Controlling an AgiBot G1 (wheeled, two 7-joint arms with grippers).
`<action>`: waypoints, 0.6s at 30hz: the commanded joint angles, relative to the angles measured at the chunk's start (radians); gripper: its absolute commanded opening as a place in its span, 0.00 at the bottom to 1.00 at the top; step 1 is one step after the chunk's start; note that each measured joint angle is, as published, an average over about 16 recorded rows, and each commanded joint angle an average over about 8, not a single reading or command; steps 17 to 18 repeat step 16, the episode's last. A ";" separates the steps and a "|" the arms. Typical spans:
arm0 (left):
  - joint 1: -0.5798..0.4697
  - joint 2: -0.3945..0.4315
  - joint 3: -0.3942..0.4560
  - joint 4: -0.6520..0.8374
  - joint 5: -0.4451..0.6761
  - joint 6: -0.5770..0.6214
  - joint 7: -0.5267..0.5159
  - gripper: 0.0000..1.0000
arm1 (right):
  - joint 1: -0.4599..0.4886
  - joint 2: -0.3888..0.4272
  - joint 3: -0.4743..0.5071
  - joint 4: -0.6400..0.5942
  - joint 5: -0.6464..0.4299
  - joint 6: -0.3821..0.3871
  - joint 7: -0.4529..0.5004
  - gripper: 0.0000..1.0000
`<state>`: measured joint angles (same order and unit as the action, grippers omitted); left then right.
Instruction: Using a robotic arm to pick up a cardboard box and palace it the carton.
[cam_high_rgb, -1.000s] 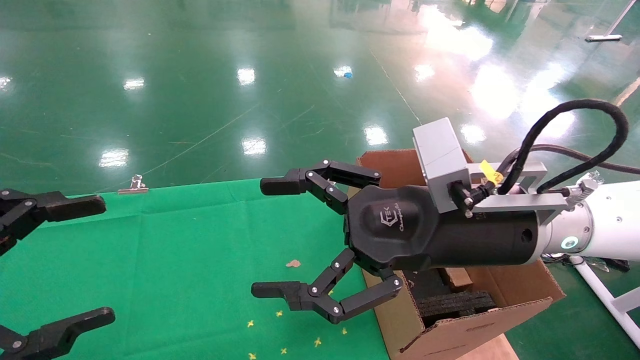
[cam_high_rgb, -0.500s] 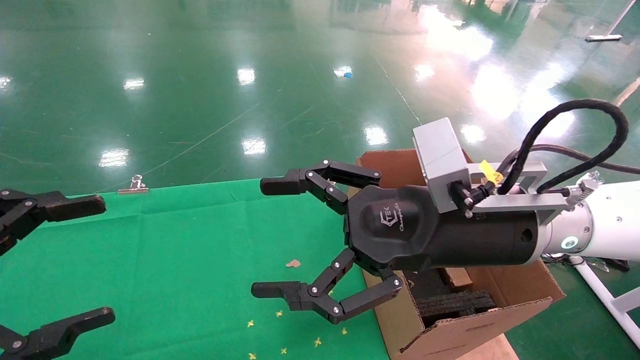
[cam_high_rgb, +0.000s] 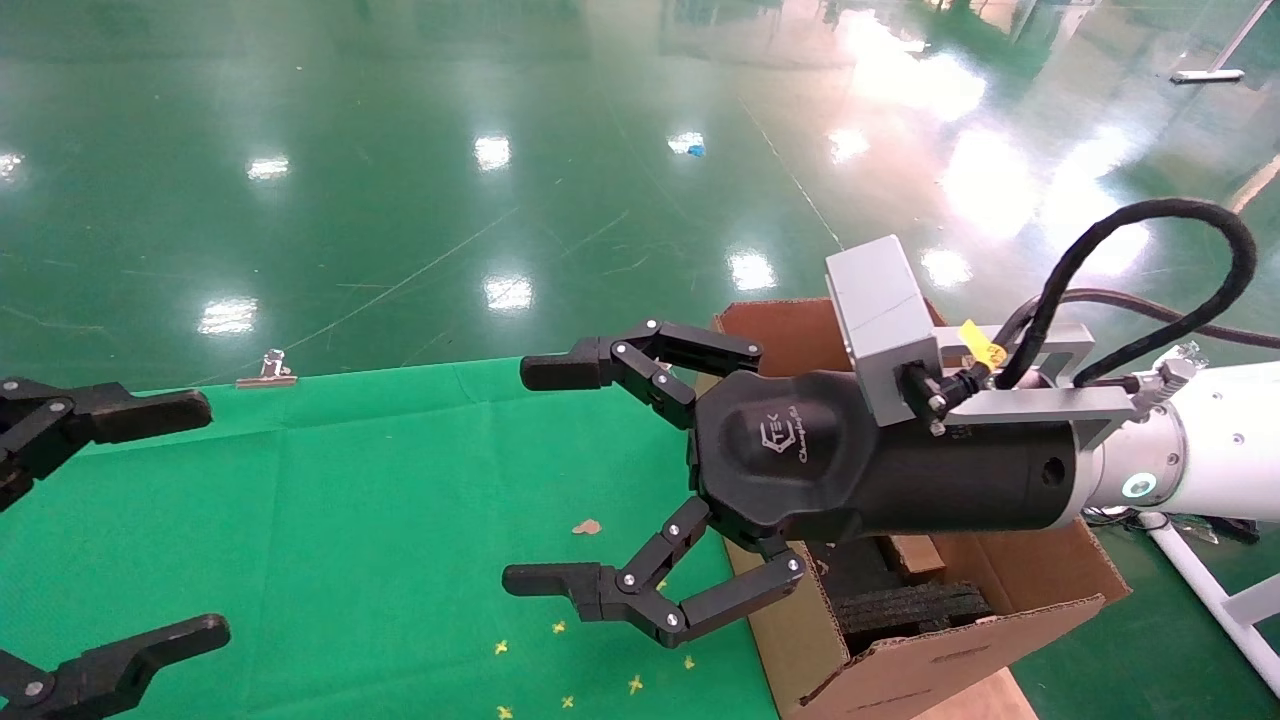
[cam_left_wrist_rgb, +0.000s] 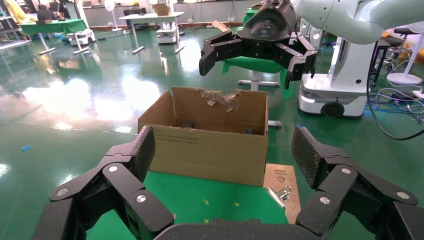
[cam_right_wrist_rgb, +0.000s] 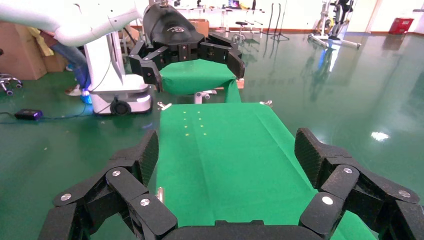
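My right gripper on the white arm hangs open and empty above the green cloth, just left of the carton. It also shows in the right wrist view, with only cloth between its fingers. The carton is a large brown box with a torn edge and black foam inside; it also shows in the left wrist view. A small brown cardboard piece lies inside it under the gripper body; I cannot tell whether it is the cardboard box. My left gripper is open and idle at the left edge.
The green cloth covers the table. On it lie a brown scrap and several yellow marks. A metal binder clip holds the far edge. A white stand leg runs beside the carton's right.
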<state>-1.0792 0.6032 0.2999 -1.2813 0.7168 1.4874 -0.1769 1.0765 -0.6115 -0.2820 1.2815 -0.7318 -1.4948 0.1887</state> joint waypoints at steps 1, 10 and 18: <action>0.000 0.000 0.000 0.000 0.000 0.000 0.000 1.00 | 0.000 0.000 0.000 0.000 0.000 0.000 0.000 1.00; 0.000 0.000 0.000 0.000 0.000 0.000 0.000 1.00 | 0.000 0.000 0.000 0.000 0.000 0.000 0.000 1.00; 0.000 0.000 0.000 0.000 0.000 0.000 0.000 1.00 | 0.000 0.000 0.000 0.000 0.000 0.000 0.000 1.00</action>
